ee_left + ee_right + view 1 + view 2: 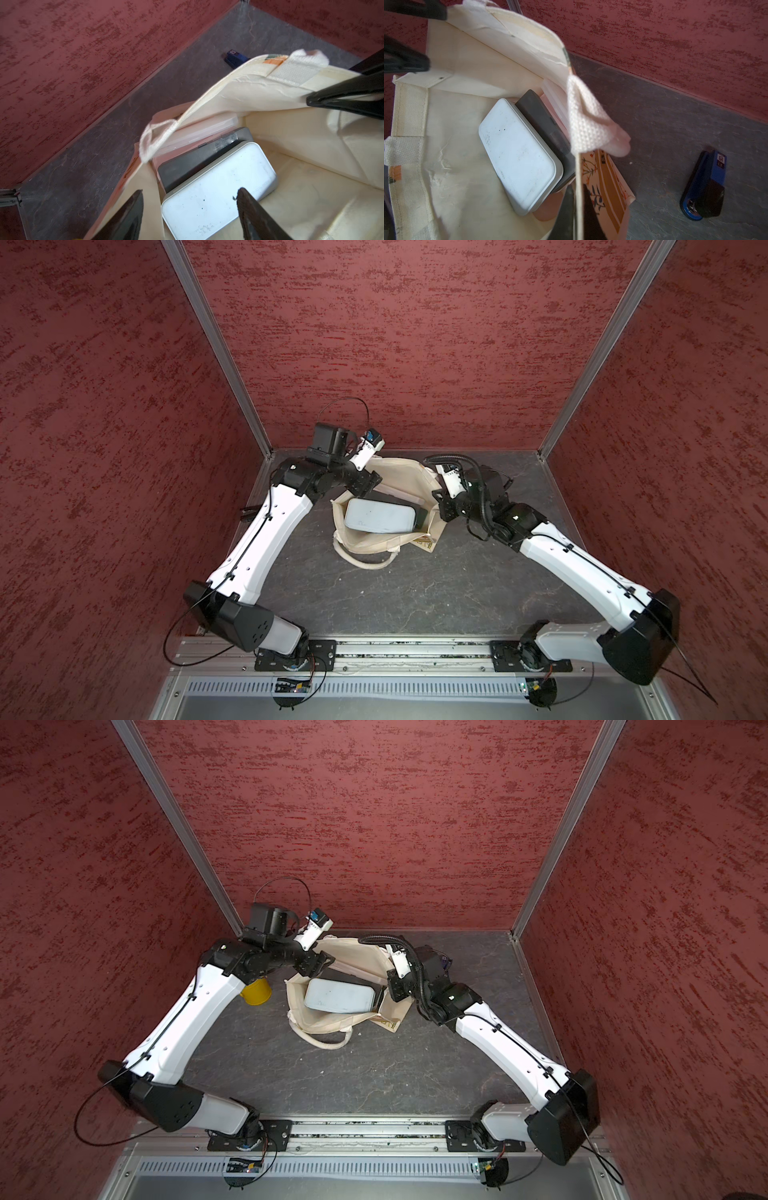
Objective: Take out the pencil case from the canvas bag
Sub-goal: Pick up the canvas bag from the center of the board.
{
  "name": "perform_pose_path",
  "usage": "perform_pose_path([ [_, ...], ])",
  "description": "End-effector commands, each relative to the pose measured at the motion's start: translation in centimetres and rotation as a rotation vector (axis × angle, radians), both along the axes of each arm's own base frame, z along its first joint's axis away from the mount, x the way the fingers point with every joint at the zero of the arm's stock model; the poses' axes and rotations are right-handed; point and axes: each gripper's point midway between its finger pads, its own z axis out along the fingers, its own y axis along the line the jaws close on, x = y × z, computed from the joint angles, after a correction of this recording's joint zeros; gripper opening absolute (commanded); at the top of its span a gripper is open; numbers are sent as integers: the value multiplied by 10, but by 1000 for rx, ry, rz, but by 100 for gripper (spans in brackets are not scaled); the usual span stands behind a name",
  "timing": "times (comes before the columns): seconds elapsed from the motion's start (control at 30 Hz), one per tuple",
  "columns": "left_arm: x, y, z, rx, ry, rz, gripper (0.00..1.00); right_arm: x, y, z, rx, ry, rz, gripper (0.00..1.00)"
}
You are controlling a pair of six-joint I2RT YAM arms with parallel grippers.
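Nearest the lens, left wrist view: left gripper (pixel 190 190), black fingers (pixel 253 218) spread wide, nothing pinched; one finger over the bag's contents, the other out past its side wall. Below, inside cream canvas bag (pixel 270 89) with white woven handles: pale blue-white, round-cornered, hard-shell pencil case (pixel 218 187), topmost of a leaning stack, resting on flat dark grey case (pixel 187 166), translucent plastic box (pixel 203 128) behind. Right gripper (pixel 578 207) pressed together on bag rim, holding mouth open.

Handling, judged: rigid shell, light, smooth, probably slippery; not fragile. Best taken across short width near exposed end, jaws clear of grey case beneath. Soft canvas likely to sag or lift along.

Hidden or doubtful: near end of pale case behind finger; most of grey case and box; hinge or latch unseen; which of the three truly counts as pencil case, only a guess from position and shape.
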Motion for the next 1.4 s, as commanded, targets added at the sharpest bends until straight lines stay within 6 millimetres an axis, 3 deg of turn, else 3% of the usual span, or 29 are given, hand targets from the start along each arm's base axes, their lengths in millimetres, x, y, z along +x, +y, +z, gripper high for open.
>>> perform_pose_path([
  [0.0,11,-1,15,85,-80,-53,70,-5,5,14,10,-68,51,0],
  [0.2,22,-5,17,151,-151,-107,66,-12,5,0,-31,-48,92,0],
  [0.43,-22,-15,50,38,-294,-337,68,-14,3,-6,-51,-28,90,0],
  [0.6,-18,-9,61,6,-345,-360,70,-15,2,-6,-46,-21,82,0],
  [0.9,16,-29,21,98,-200,-384,70,-20,-1,-7,-55,-23,88,0],
  [1.13,17,-40,-5,129,-137,-442,63,-22,-4,4,-52,-58,80,0],
  [1.3,20,-38,-24,161,-92,-442,46,-22,-5,19,-31,-107,72,0],
  [1.37,21,-36,-29,175,-77,-432,34,-20,-6,22,-32,-123,69,0],
])
